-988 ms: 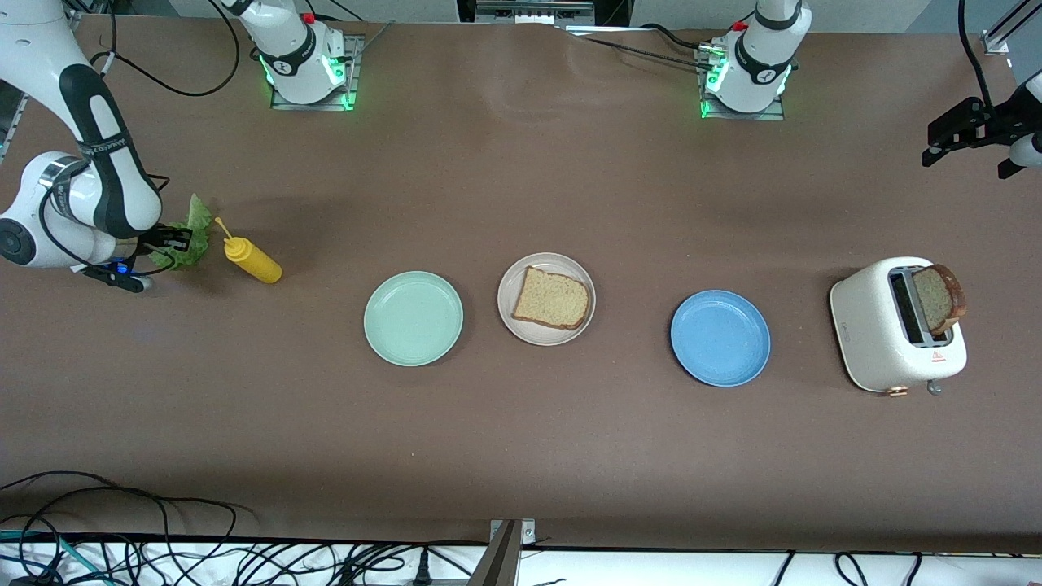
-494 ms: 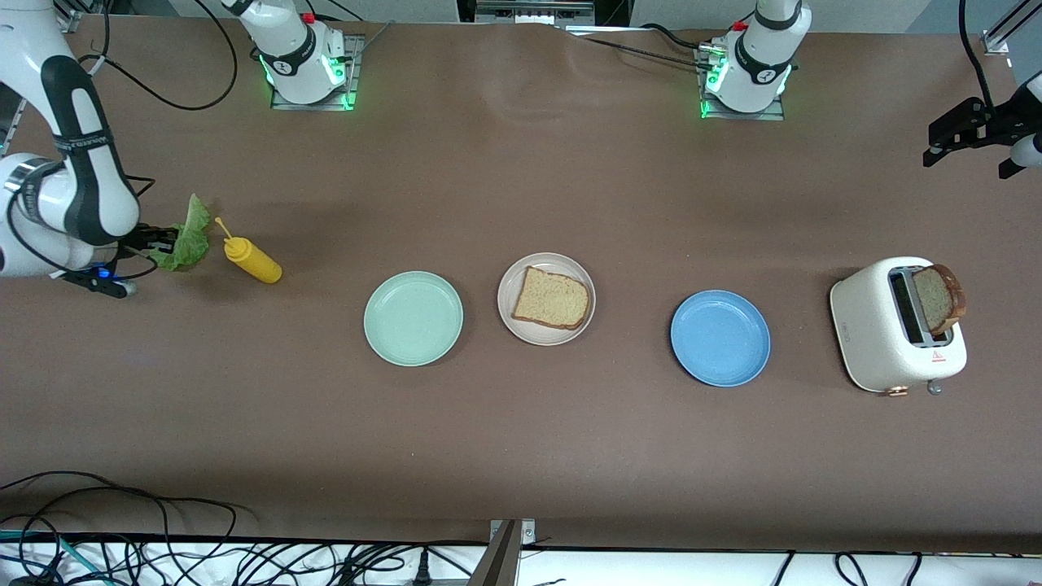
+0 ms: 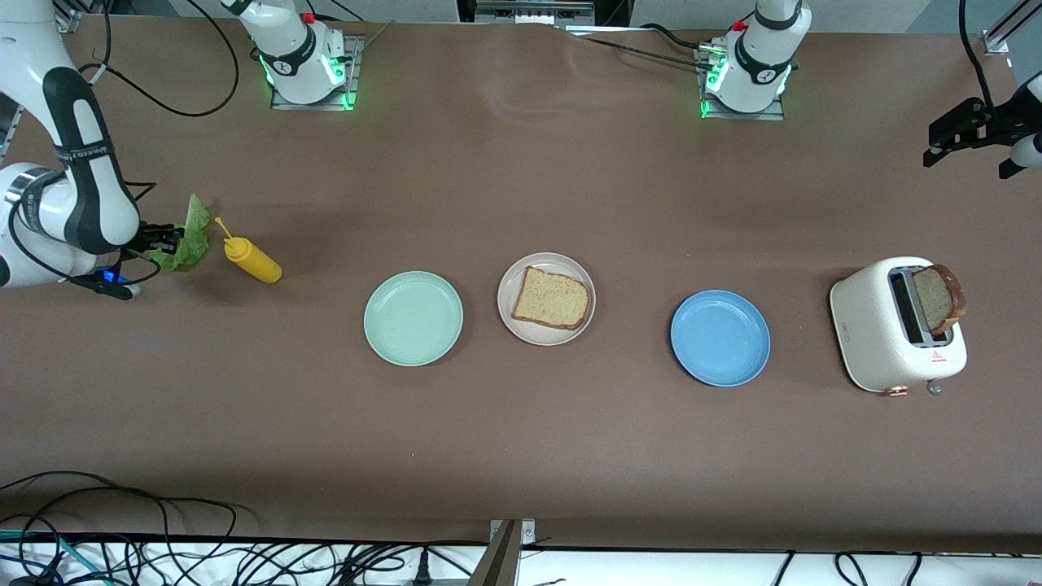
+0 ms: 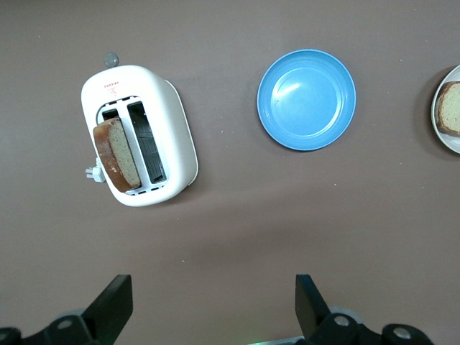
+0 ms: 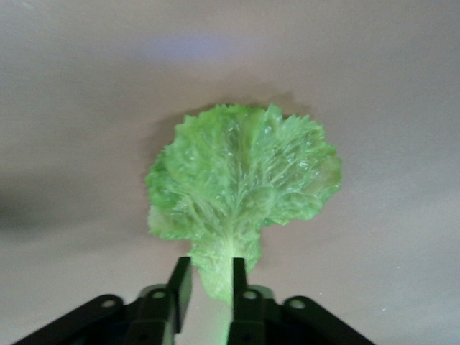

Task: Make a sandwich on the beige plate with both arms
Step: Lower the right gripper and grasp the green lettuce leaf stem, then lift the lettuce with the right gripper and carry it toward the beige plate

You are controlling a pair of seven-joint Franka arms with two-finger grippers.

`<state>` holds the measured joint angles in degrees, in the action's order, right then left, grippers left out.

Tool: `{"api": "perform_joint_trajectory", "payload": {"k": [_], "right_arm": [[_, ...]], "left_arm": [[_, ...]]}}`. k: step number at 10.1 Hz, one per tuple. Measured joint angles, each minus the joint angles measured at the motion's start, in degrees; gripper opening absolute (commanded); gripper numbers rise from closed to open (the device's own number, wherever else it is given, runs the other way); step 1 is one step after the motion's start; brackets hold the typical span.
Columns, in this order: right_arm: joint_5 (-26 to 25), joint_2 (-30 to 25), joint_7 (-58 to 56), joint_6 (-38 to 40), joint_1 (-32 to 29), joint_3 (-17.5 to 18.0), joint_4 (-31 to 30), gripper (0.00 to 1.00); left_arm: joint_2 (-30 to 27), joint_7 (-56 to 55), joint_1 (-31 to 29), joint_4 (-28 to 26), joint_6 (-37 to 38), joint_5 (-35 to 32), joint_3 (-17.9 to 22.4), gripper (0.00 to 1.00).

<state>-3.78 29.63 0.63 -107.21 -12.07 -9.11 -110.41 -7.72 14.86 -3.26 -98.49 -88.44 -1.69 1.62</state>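
Right end effector (image 5: 208, 284) opens above the ruffled lettuce leaf's (image 5: 244, 183) stem; left end effector (image 4: 212, 305) hovers spread wide.

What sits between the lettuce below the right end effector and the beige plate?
The right end effector opens above the lettuce's stem. The yellow squeeze bottle lies beside the leaf toward the beige plate, and the mint green plate comes next. Carried high, the leaf should clear both.
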Motion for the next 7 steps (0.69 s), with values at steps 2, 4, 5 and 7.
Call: {"api": "perform_joint_trajectory", "payload": {"k": [2,4,5,7], "right_arm": [[0.00,1.02,-0.01,-0.45,-0.01,-0.01,-0.32,0.85],[0.00,1.52,-0.02,-0.46,-0.01,-0.01,-0.55,0.83],[0.00,1.93,-0.02,-0.46,-0.02,-0.01,-0.82,0.78],[0.00,3.08,-0.03,-0.54,-0.07,-0.01,-1.23,0.19]], "left_arm": [[0.01,0.00,-0.01,0.00,0.00,0.00,0.25,1.00],[0.05,0.00,-0.01,0.03,0.00,0.00,0.28,1.00],[0.07,0.00,-0.01,0.11,0.00,0.00,0.28,1.00],[0.09,0.00,-0.01,0.16,0.00,0.00,0.29,1.00]]}}
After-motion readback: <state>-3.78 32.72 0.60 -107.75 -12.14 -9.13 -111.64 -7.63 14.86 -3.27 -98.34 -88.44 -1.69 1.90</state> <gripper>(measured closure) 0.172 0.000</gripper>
